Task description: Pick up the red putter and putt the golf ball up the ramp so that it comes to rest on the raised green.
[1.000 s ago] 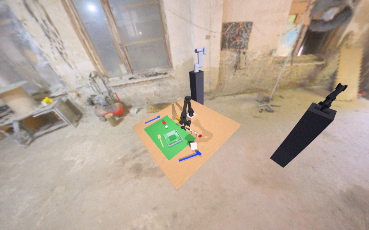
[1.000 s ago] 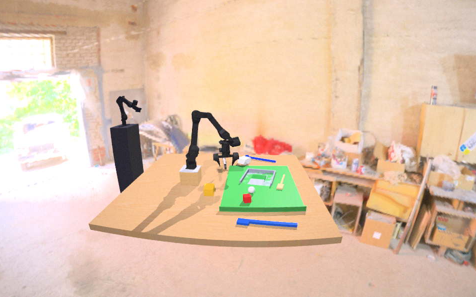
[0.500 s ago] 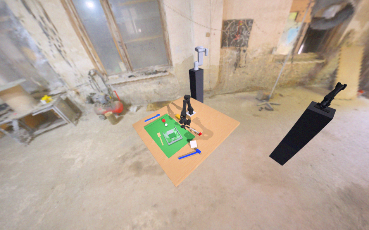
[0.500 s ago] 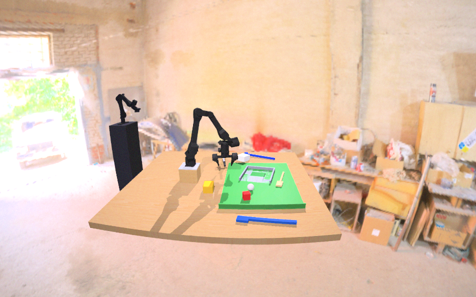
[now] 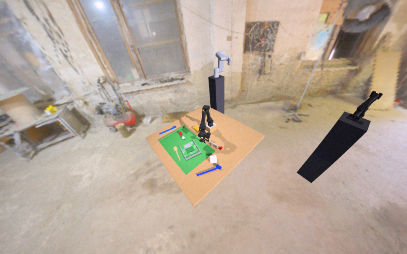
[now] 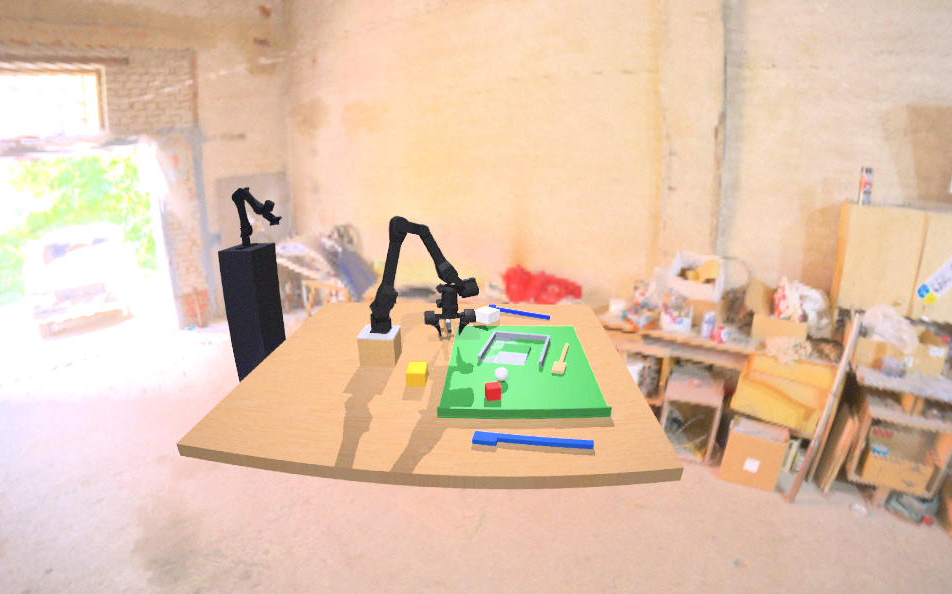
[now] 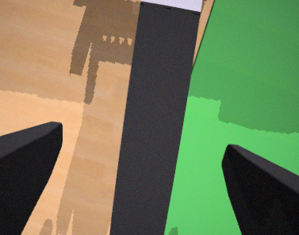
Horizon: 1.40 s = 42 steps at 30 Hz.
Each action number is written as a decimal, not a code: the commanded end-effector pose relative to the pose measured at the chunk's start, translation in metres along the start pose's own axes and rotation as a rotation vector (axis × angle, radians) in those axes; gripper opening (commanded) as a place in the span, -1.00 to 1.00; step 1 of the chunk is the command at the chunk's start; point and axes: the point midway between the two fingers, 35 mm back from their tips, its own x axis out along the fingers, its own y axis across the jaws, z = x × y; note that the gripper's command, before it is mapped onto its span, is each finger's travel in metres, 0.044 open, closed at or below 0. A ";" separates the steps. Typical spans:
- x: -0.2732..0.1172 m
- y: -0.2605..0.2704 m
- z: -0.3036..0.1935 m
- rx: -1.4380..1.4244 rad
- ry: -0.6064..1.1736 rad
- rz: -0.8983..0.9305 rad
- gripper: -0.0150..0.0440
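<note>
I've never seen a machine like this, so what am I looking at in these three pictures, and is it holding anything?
The black jointed machine is a robot arm, standing on the wooden table. Its hand has two fingers that pinch.

One picture looks down from high up, one looks across the table, and the close-up comes from the arm's wrist.

On the table lie a green mat with a white ball and a red block on it, and a yellow block beside it.

Nothing is held: the putter's dark handle lies between the fingers, with a gap on either side.
</note>
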 end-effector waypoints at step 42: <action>-0.100 -0.012 0.002 0.151 0.040 -0.007 -0.49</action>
